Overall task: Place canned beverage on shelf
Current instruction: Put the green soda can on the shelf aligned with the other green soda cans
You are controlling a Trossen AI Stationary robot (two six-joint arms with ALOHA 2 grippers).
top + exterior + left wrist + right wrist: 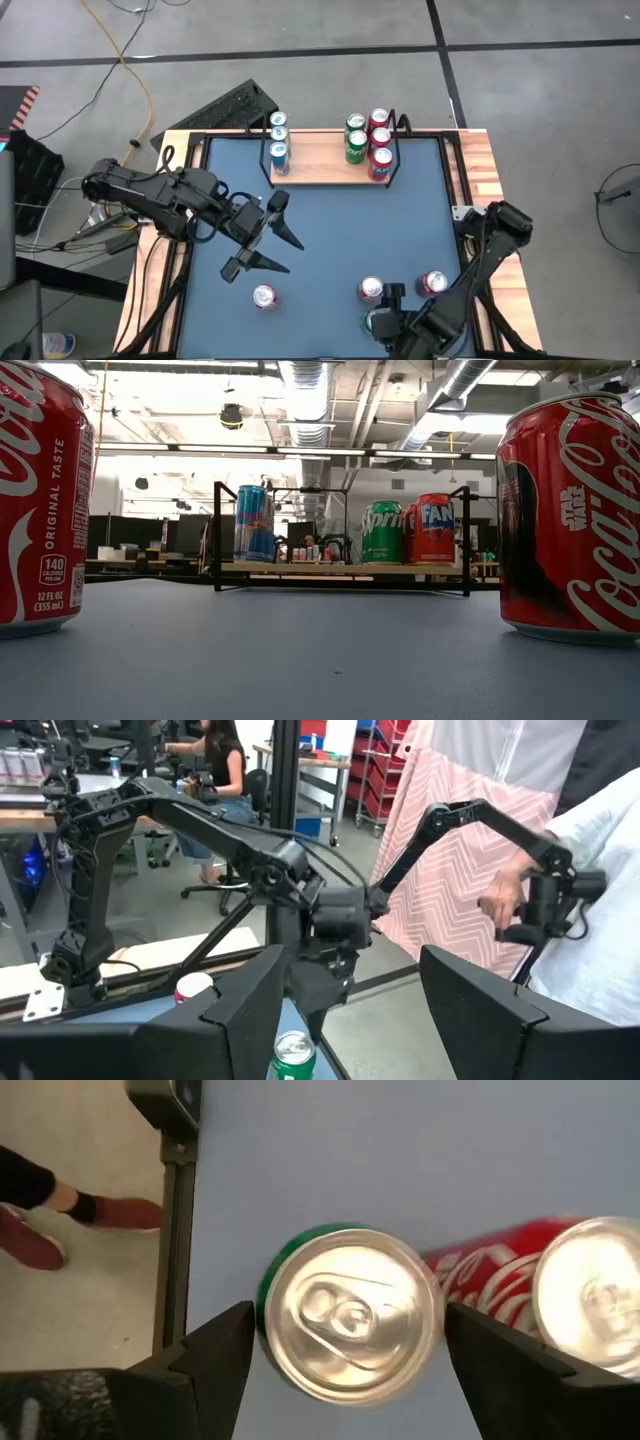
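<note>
Light wood: the shelf (325,160) is a pale board with black wire frames at both ends, standing at the far edge of the blue table top (330,230).
Blue cans: three slim blue cans (278,140) stand in a row at the shelf's left end; in the low view the nearest one (253,524) stands upright just inside the wire frame.
Green and red cans: at the shelf's right end stand two green cans (355,140) and three red ones (379,142); the low view reads them as a Sprite (382,532) and a Fanta (435,529), side by side.
Right gripper: the right gripper (378,322) is at the table's near edge, well apart from the shelf, pointing down; its fingers stand wide apart on either side of a green can (345,1315), whose silver top shows between them. I cannot tell whether the fingers touch it.
Red cans off the shelf: three stand upright on the near half of the table, well apart from the shelf, one (370,290) just beside the right gripper, one (434,283) toward the right rim, one (264,296) further left.
Left gripper: the left gripper (275,238) hovers over mid-table, between the shelf and the leftmost loose red can, fingers spread with nothing in them.
Beyond the table: a person's hand (500,900) rests on a handle.
</note>
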